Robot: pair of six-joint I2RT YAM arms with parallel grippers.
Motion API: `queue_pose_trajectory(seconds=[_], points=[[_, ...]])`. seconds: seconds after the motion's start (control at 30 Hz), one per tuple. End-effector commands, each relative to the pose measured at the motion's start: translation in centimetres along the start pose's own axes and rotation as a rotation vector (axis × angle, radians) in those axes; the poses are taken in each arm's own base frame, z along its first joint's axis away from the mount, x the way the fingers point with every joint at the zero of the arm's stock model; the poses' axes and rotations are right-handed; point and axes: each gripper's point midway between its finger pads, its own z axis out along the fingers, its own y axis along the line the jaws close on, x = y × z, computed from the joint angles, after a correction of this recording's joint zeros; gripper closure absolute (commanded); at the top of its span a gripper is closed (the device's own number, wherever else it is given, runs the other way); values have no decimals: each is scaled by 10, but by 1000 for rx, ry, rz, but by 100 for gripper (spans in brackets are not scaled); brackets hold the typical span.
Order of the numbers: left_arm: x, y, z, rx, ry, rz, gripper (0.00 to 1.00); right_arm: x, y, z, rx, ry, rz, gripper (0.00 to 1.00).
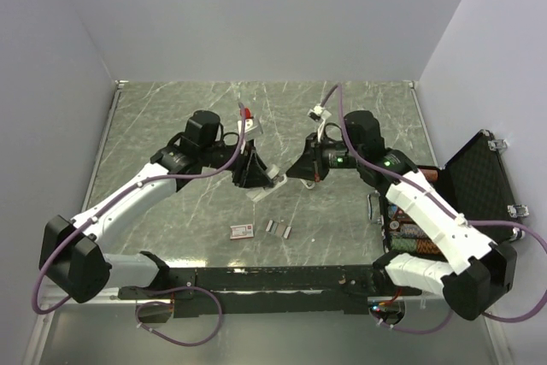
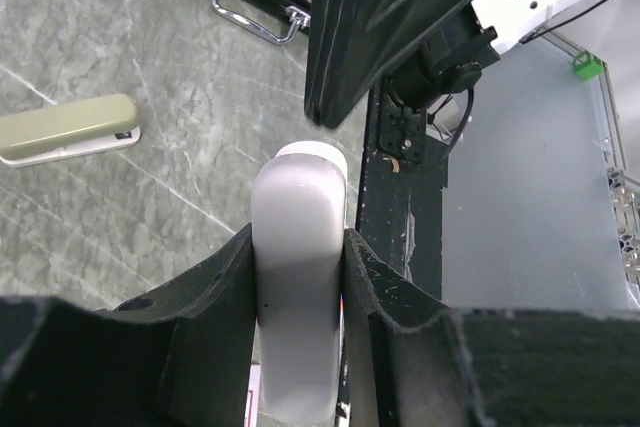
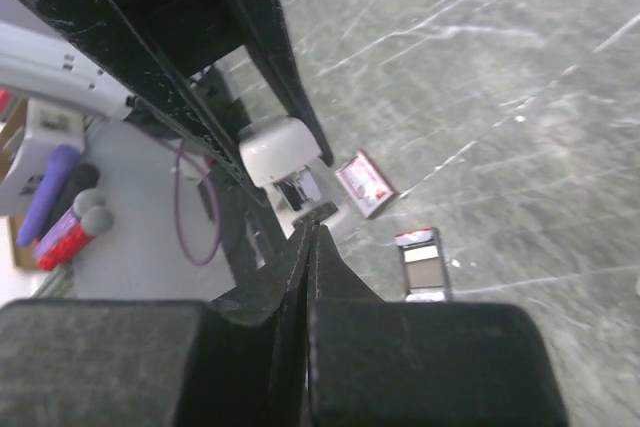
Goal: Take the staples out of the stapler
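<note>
My left gripper (image 1: 256, 179) is shut on the stapler (image 1: 268, 184) and holds it above the table, pale side up. In the left wrist view the pale body (image 2: 298, 267) sits tight between the fingers. In the right wrist view its rounded end (image 3: 278, 145) shows a dark inner arm beneath. My right gripper (image 1: 295, 173) is shut, its tip (image 3: 315, 213) at that end, with nothing visible between the jaws. A small flat pack with pale ends lies on the table in front. An olive-topped, pale-bottomed stapler-shaped body (image 2: 65, 127) lies flat on the table, hidden in the top view.
A small red-and-white flat box (image 1: 242, 230) lies left of the pack and shows in the right wrist view (image 3: 365, 183). An open black case (image 1: 474, 179) with tools stands at the right, its metal handle (image 2: 258, 22) facing the grippers. A black rail (image 1: 282, 279) runs along the near edge.
</note>
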Motion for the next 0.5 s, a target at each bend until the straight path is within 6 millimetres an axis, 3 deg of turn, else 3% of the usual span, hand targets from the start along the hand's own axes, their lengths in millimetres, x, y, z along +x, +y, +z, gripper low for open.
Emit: queue_pose_trajectory(seconds=[0.0,0.13,0.47], points=[[-13,-17,-4,63,-53,61,99,-19,29,5,-118,-18,-74,100],[-14,-18,-5,58,-56,72,99,-13,34,10,-143,5,-75,100],[-18,-28,-8,96,-71,93,99,-5,23,20,-110,29,-73,100]])
